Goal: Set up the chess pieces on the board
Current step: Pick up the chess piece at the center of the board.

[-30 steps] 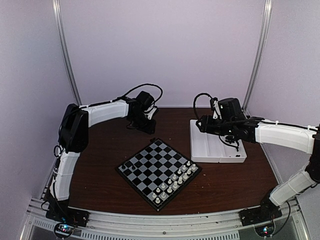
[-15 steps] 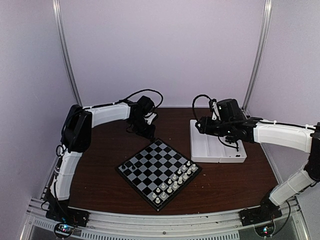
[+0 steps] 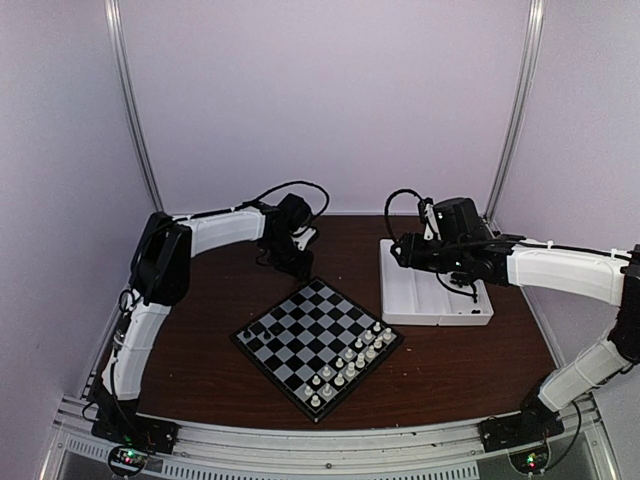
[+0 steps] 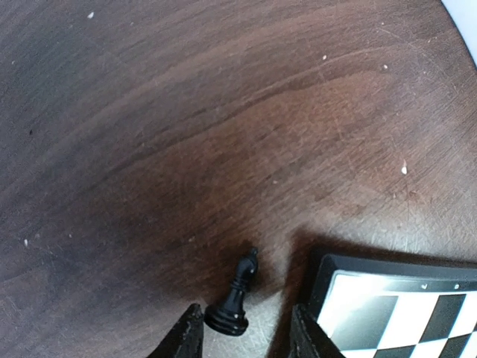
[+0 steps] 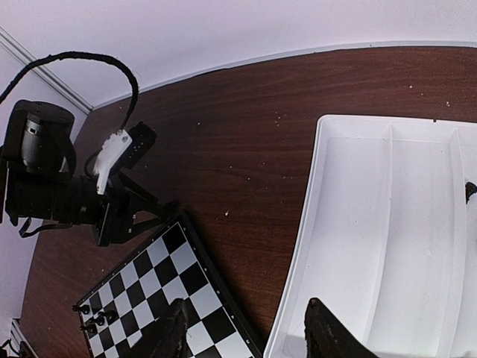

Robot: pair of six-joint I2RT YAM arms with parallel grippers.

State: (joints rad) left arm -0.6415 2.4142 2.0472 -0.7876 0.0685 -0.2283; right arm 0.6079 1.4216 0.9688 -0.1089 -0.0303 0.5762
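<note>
I see left gripper (image 4: 246,339) partly open. Small black plastic chess piece (image 4: 237,294) sits between its fingers, unclamped, on dark wooden surface (image 4: 223,112) beside corner of black-and-grey checked board (image 4: 395,309). Right gripper (image 5: 250,332) open, empty, over edge of white plastic compartment tray (image 5: 309,231).

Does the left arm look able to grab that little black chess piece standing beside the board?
Probably yes: the black piece stands on the table between the left gripper's open fingers, with nothing in between. The board's corner sits close to one finger.
</note>
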